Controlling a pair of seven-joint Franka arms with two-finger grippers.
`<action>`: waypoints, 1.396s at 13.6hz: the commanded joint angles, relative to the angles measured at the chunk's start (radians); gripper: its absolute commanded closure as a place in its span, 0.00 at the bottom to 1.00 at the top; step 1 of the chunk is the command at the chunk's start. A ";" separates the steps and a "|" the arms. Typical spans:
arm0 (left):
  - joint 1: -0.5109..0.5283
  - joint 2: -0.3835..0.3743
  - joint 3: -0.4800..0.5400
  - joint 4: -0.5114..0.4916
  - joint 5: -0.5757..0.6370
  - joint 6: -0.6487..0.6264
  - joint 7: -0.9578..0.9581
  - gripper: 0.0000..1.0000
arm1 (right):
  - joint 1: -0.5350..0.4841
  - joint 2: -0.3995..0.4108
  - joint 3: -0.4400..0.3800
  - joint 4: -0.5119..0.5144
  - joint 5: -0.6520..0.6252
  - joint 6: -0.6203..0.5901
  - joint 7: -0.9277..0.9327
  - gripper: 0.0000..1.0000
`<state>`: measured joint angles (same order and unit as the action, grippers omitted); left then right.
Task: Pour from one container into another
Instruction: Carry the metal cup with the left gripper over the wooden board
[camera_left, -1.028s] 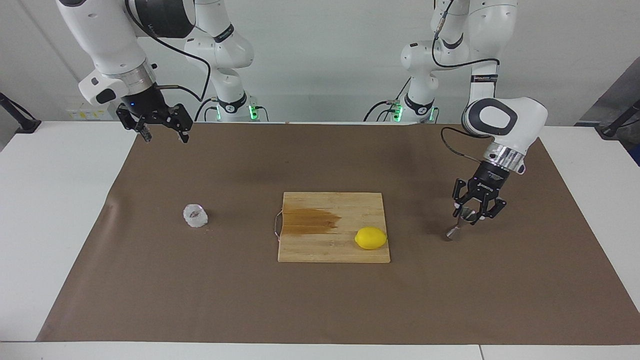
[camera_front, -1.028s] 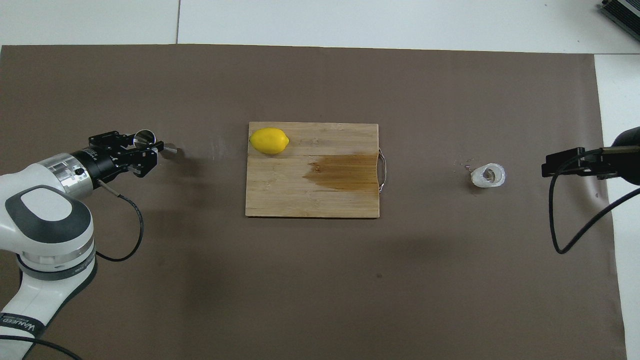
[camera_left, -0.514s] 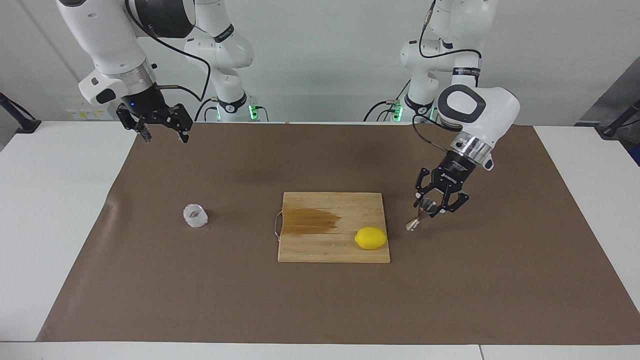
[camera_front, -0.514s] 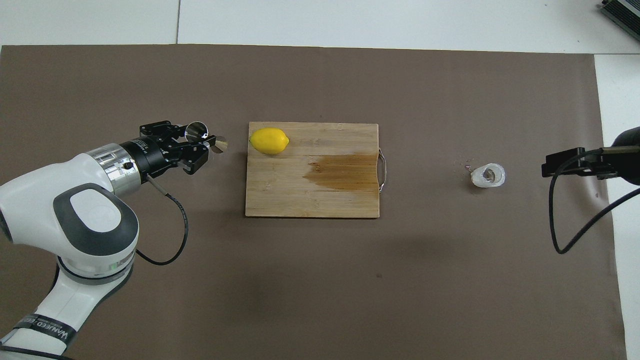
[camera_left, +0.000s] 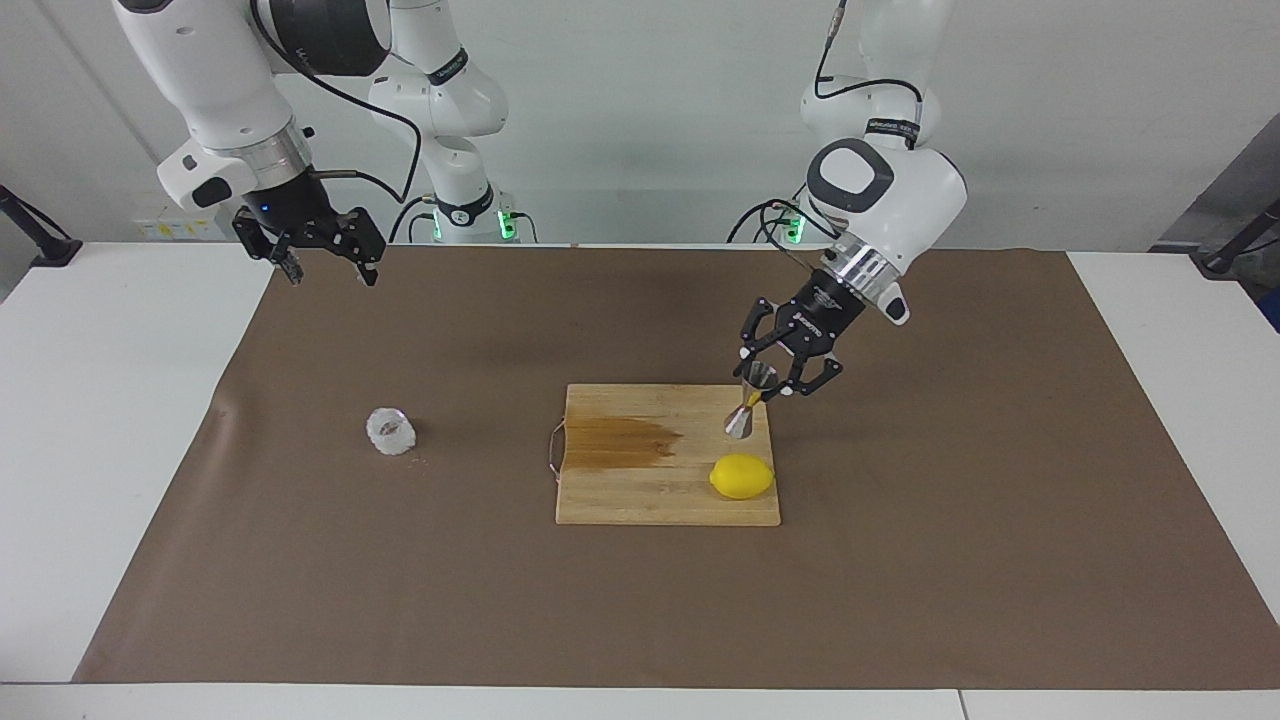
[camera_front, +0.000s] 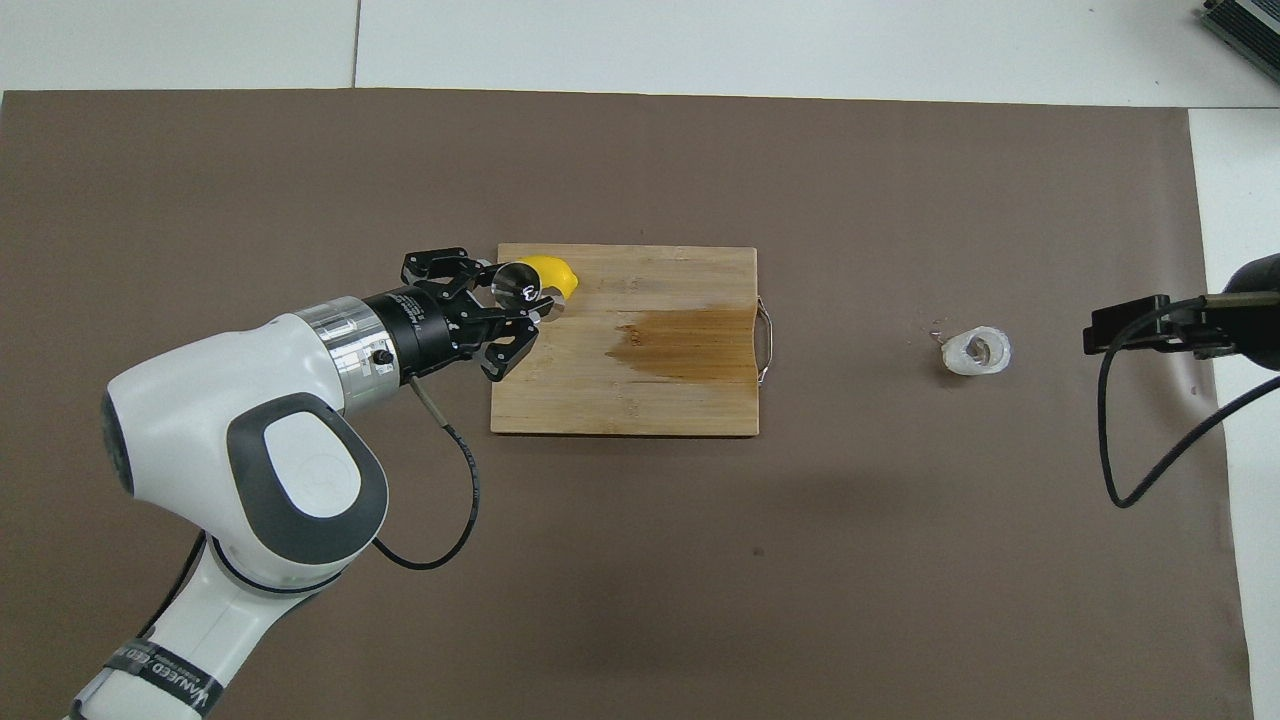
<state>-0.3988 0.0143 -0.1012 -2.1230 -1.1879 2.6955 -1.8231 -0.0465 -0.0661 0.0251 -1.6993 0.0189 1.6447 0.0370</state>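
A small clear textured glass cup (camera_left: 390, 431) (camera_front: 975, 351) stands on the brown mat toward the right arm's end of the table. My left gripper (camera_left: 764, 384) (camera_front: 516, 300) is shut on a metal hourglass-shaped jigger (camera_left: 748, 404) (camera_front: 520, 288). It holds the jigger slightly tilted in the air over the cutting board's corner at the left arm's end, beside the lemon. My right gripper (camera_left: 326, 271) (camera_front: 1092, 336) hangs open and holds nothing, over the mat's edge at the right arm's end; that arm waits.
A wooden cutting board (camera_left: 640, 500) (camera_front: 640, 400) with a dark wet stain lies mid-table. A yellow lemon (camera_left: 742, 476) (camera_front: 556, 272) rests on it, partly covered by the jigger in the overhead view. A brown mat (camera_left: 950, 580) covers the white table.
My left arm has carried the jigger from over the mat at its own end toward the middle, and it is now over the board's corner. The right arm and the glass cup have not moved.
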 joint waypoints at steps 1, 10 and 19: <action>-0.063 0.012 0.008 0.012 0.021 0.067 -0.086 1.00 | -0.012 -0.003 0.006 0.009 -0.002 -0.019 -0.020 0.00; -0.155 0.182 0.008 0.164 0.155 0.122 -0.096 1.00 | -0.012 -0.003 0.006 0.009 -0.002 -0.019 -0.022 0.00; -0.195 0.302 -0.041 0.199 0.159 0.216 -0.110 1.00 | -0.012 -0.003 0.006 0.009 -0.002 -0.019 -0.020 0.00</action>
<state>-0.5778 0.3005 -0.1500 -1.9421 -1.0454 2.8927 -1.9062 -0.0465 -0.0661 0.0251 -1.6993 0.0189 1.6447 0.0370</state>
